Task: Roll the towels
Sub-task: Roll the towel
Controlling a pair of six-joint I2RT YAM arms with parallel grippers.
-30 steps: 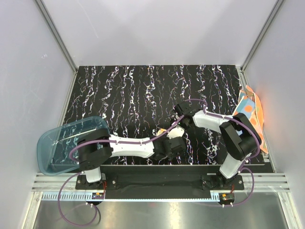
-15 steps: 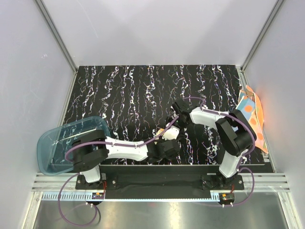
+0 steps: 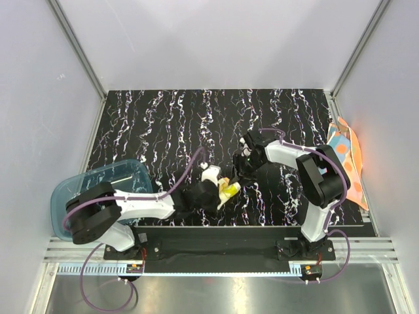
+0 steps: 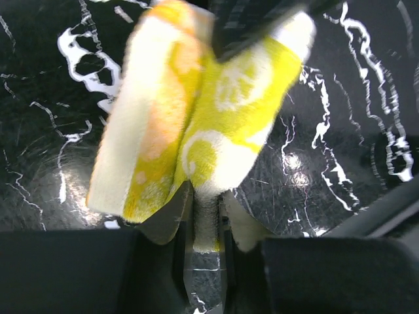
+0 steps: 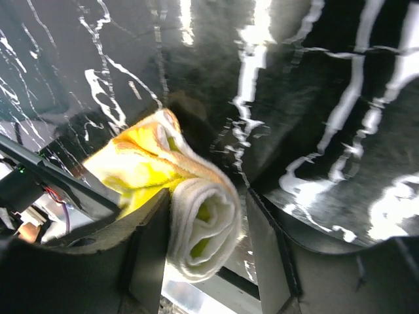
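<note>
The rolled yellow towel (image 3: 229, 190) is pinched at one end by the left gripper (image 4: 204, 224) at the near middle of the table (image 3: 163, 124). It is flanked by the right gripper (image 5: 206, 243), whose squeeze cannot be told.

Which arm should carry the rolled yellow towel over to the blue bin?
Left, probably: the left gripper grips the yellow towel, and the blue bin sits beside the left arm's base.
</note>
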